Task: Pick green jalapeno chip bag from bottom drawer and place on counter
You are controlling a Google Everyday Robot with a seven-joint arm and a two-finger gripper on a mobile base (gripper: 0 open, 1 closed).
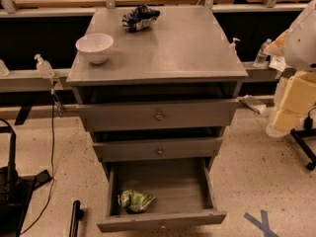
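Presently, item by item.

- **Green jalapeno chip bag (135,200):** crumpled, in the front-left corner of the bottom drawer (197,191), which stands pulled open. Its long axis runs roughly left to right, along the front panel.
- **Gripper:** mine, in sight near the right edge; spread open.
- **Arm (300,43):** only a white and yellow stretch shows at the right edge, beside the counter (187,43).
- **Relation that matters:** the bag lies low and leftward from my arm, well apart. By my judgement the reach must drop and cross to the left.
- **Counter also bears:** white bowl (95,47), dark blue snack bag (140,18).
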